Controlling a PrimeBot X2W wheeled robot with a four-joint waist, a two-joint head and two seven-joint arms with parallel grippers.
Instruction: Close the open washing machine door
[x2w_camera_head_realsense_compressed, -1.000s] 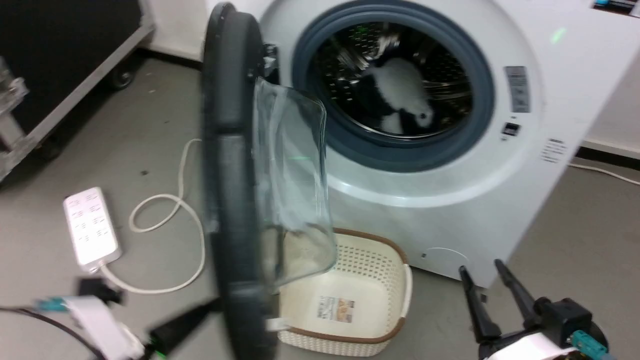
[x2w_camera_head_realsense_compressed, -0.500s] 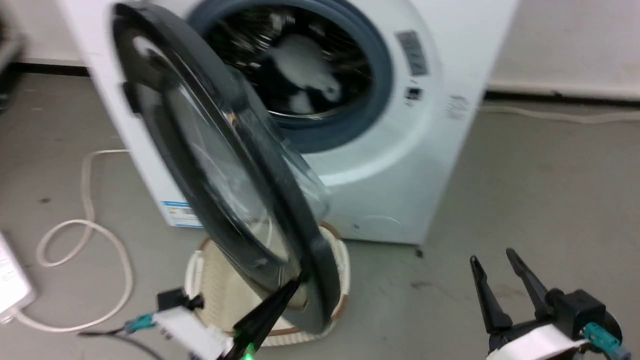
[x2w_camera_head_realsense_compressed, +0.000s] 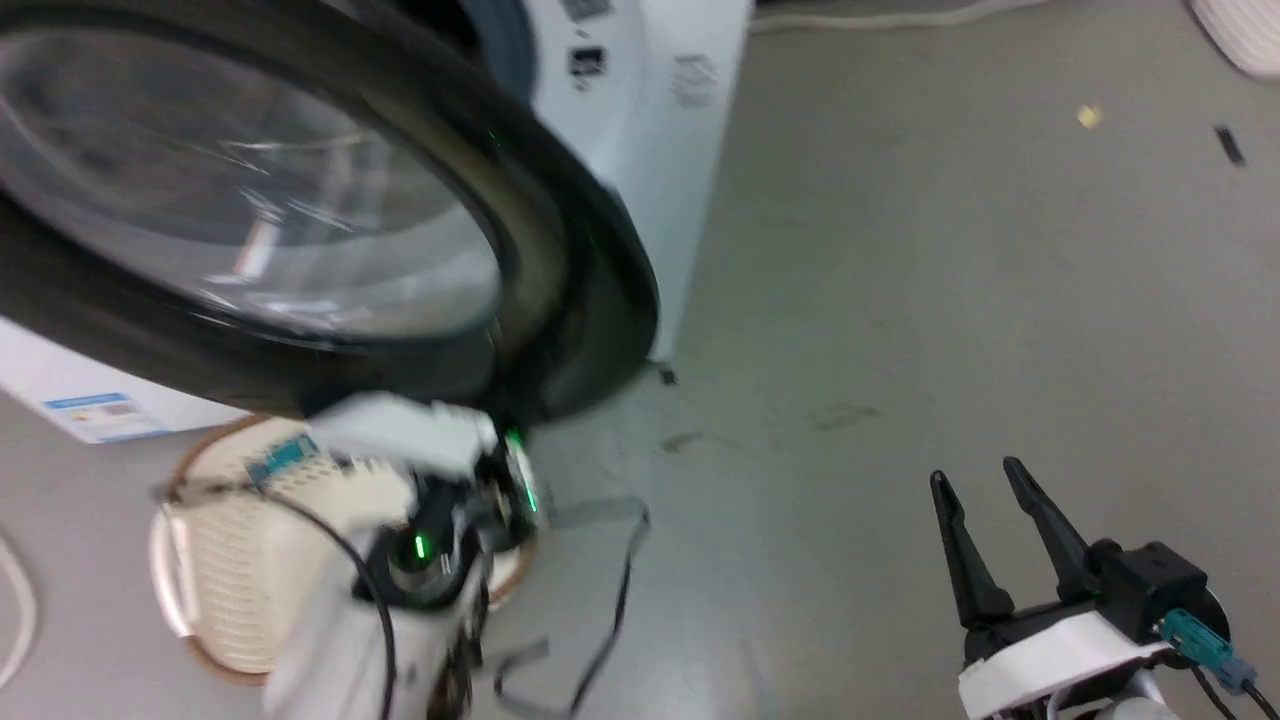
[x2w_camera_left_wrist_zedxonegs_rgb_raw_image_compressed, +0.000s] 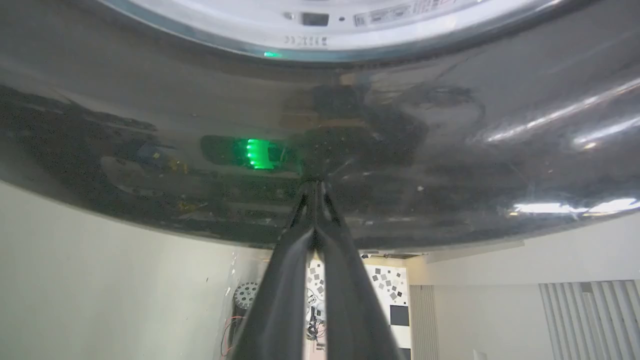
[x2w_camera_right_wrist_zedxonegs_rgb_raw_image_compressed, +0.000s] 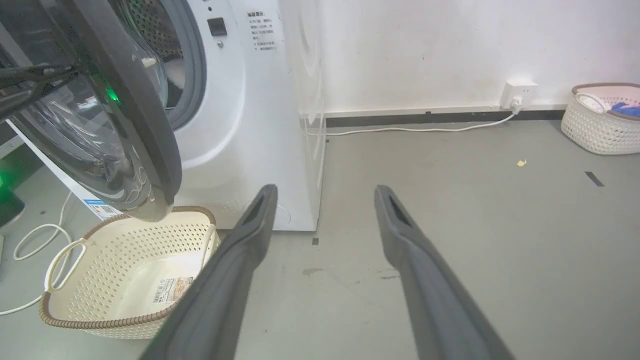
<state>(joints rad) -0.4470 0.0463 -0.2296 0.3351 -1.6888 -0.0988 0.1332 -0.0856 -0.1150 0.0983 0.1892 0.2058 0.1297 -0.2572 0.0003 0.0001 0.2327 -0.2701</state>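
Washing machine door (x2w_camera_right_wrist_zedxonegs_rgb_raw_image_compressed: 150, 140) stood wide a second ago; now swung most of the way toward washing machine (x2w_camera_right_wrist_zedxonegs_rgb_raw_image_compressed: 240, 100), gap left, over basket (x2w_camera_right_wrist_zedxonegs_rgb_raw_image_compressed: 125, 260). Left gripper (x2w_camera_left_wrist_zedxonegs_rgb_raw_image_compressed: 315, 187) jaws closed, tips pressed on black rim. Right gripper (x2w_camera_head_realsense_compressed: 975, 478) jaws spread, empty, aside. Not latched yet; more push needed.

The washing machine door (x2w_camera_right_wrist_zedxonegs_rgb_raw_image_compressed: 152, 145), glossy black rim around clear glass, stands ajar before the white washing machine (x2w_camera_right_wrist_zedxonegs_rgb_raw_image_compressed: 250, 125).

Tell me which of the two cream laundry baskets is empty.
The cream basket on the floor before the washing machine, under the door: only a label inside. The other basket, by the wall socket, holds blue and white items.
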